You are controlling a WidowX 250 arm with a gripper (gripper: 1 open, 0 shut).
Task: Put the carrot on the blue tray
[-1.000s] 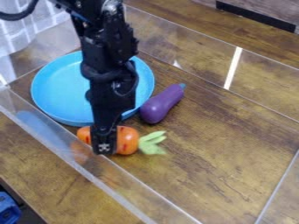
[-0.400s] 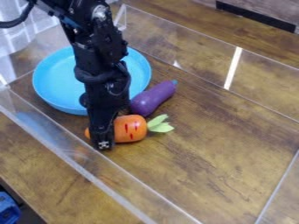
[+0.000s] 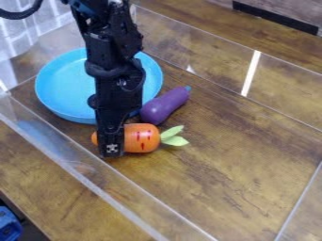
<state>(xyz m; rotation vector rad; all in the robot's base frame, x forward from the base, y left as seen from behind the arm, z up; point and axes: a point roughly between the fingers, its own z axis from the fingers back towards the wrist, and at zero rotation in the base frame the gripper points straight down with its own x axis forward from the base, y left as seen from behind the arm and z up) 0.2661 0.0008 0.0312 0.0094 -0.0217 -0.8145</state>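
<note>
The carrot (image 3: 141, 138) lies on the wooden table, orange with a dark face mark, its green leafy top (image 3: 174, 139) pointing right. My gripper (image 3: 111, 143) comes straight down from above and is shut on the carrot's left end; a bit of orange shows on both sides of the black fingers. The blue tray (image 3: 60, 83) sits on the table just behind and to the left, partly hidden by the arm. The carrot still rests on the table, outside the tray's rim.
A purple eggplant toy (image 3: 169, 104) lies right behind the carrot, next to the tray's right rim. A clear plastic wall (image 3: 75, 160) runs along the near-left side, close to the carrot.
The jaws have closed onto the carrot. Over the last second the carrot shifted slightly back and right, nearer the eggplant, and the arm stands a little more upright.
</note>
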